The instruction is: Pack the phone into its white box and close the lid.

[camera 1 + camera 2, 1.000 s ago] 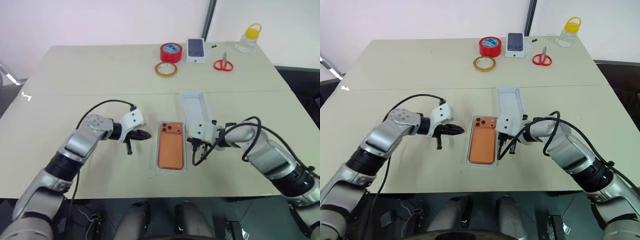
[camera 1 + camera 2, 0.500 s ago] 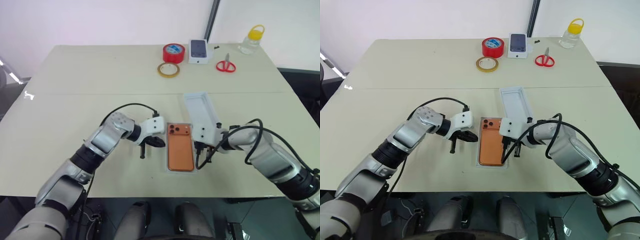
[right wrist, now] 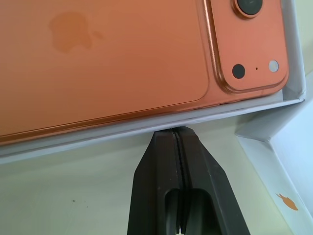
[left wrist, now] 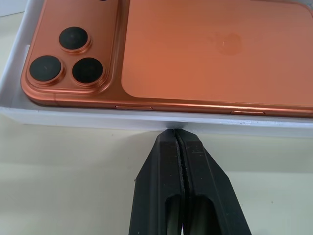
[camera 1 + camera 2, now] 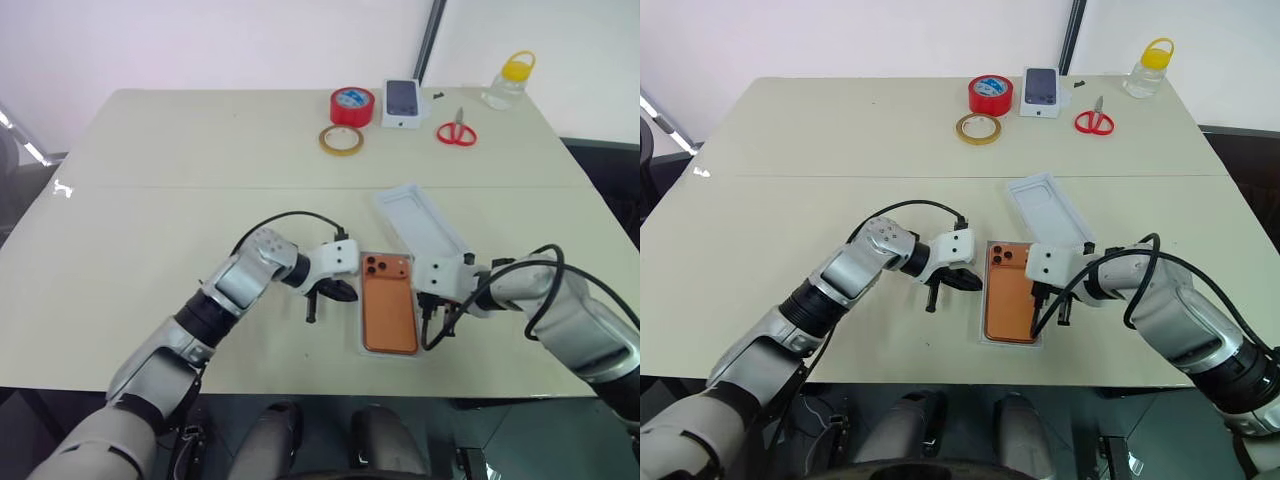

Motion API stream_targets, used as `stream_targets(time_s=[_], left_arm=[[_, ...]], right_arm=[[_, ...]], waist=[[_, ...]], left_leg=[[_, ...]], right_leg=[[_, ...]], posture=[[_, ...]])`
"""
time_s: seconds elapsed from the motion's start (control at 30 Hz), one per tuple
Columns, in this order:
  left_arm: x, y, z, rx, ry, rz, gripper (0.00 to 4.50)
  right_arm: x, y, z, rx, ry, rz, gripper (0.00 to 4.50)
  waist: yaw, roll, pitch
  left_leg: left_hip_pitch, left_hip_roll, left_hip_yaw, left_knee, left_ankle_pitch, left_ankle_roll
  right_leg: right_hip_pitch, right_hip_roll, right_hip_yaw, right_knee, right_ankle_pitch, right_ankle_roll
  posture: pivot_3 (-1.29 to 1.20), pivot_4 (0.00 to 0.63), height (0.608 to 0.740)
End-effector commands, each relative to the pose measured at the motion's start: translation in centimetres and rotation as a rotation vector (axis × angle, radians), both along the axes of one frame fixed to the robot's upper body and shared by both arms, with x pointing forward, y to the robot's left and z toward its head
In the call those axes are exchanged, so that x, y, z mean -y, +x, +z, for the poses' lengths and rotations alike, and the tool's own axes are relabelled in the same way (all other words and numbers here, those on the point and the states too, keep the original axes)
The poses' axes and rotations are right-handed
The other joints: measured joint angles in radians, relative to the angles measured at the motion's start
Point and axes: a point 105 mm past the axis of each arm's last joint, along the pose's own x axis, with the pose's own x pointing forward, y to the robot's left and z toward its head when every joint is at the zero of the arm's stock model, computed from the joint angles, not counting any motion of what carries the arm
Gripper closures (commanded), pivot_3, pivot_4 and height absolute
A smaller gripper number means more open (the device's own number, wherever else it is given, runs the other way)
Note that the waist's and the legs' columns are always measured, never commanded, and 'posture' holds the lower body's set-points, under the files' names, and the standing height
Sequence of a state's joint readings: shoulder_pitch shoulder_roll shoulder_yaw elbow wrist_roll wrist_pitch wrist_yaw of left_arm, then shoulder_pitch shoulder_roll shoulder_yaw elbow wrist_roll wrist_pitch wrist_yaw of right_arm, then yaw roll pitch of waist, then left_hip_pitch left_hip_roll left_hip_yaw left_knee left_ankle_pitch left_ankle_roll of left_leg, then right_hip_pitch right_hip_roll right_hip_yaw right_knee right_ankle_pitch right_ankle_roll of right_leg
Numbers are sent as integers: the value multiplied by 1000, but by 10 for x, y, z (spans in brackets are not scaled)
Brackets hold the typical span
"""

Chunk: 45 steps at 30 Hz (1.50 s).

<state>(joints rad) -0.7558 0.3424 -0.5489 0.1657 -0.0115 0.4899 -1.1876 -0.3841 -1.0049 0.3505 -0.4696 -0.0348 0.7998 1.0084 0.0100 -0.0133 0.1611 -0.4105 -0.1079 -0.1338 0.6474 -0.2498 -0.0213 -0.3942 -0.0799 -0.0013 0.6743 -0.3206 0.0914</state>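
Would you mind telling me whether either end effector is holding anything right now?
Nothing is held. The left end effector and right end effector are shut, tips against opposite walls of the white box.

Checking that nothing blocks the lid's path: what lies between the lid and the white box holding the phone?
Nothing. In the right eye view the lid lies just beyond the white box with the phone, its near corner meeting the box's.

slim orange smartphone (image 5: 388, 315): lies back up, camera cluster at the far end, inside the shallow white cardboard tray (image 4: 88, 119) near the table's front edge | white cardboard lid (image 5: 428, 227): open side up, angled, touching the tray's far right corner
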Motion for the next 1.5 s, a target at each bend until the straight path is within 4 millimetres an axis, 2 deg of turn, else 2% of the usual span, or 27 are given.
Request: stream_targets(time_s=[0.03, 0.3, 0.5, 0.6, 0.77, 0.93, 1.0, 1.07, 1.17, 1.33, 1.5], left_arm=[[12, -13, 3, -6, -26, -69, 4439], [3, -14, 0, -14, -19, -54, 4439], [-11, -2, -3, -15, -20, 25, 4439], [-21, 2, 1, -22, -42, 57, 4500], [-41, -3, 12, -45, -102, 60, 4500], [-70, 2, 31, -26, -231, 135, 4500], [-87, 1, 45, 31, -326, 157, 4500], [-99, -3, 55, 87, -401, 161, 4500], [-111, -9, 49, 86, -383, 185, 4500], [-118, -25, 43, 85, -369, 173, 4500], [-125, -39, 37, 93, -347, 194, 4500]], right_arm=[[-11, 1, 12, 48, 26, 56, 4500], [-8, 4, 10, 51, 19, 51, 4500], [10, 11, 18, 69, -2, 11, 4500], [23, 15, 27, 67, 3, -33, 3598], [41, 24, 50, 104, 57, -132, 1120], [29, 46, 66, 73, 295, -340, 1120], [18, 62, 68, 34, 424, -498, 1120], [3, 71, 69, -20, 510, -578, 1120], [-9, 80, 65, -43, 526, -649, 1120], [-11, 93, 49, -15, 454, -733, 1120], [-16, 102, 39, -12, 423, -777, 1120]], waist=[[0, 0, 0], [-3, 0, 0], [-3, 0, 0], [-5, 0, 0], [-21, 0, 0], [-32, 0, 0], [-38, 0, 0], [-44, 1, 0], [-30, 1, 0], [-20, 1, 0], [-35, 2, 0]], left_leg=[[0, 0, 0, 0, 0, 0], [0, 0, 0, 0, 0, 0], [0, 0, 0, 0, 0, 0], [0, 0, 0, 0, 0, 0], [0, 1, 0, 0, 0, 0], [1, 1, 0, 0, 0, -1], [1, 1, 0, 0, 0, -1], [1, 1, 0, -1, 1, -2], [0, 1, 0, -1, 1, -2], [0, -1, 0, -1, 1, -2], [0, 0, 1, -2, 1, -2]], right_leg=[[0, 0, 0, 0, 0, 0], [0, 0, 0, 0, 0, 0], [0, 0, 0, 0, 0, 0], [0, 0, 0, 0, 0, 0], [-1, 0, 0, 1, 0, 0], [-1, 0, 0, 4, 0, 0], [-2, 0, 1, 5, 0, 0], [-4, 0, 2, 7, 0, 0], [-4, 0, 2, 7, 0, -1], [-4, -2, 2, 6, 0, -1], [-6, -1, 3, 8, 0, -1]], posture=[[0, 150, 740], [0, 150, 740], [0, 150, 740], [0, 150, 740], [0, 150, 740], [0, 150, 740], [0, 150, 740], [0, 150, 740], [0, 150, 740], [0, 150, 740], [0, 150, 740]])
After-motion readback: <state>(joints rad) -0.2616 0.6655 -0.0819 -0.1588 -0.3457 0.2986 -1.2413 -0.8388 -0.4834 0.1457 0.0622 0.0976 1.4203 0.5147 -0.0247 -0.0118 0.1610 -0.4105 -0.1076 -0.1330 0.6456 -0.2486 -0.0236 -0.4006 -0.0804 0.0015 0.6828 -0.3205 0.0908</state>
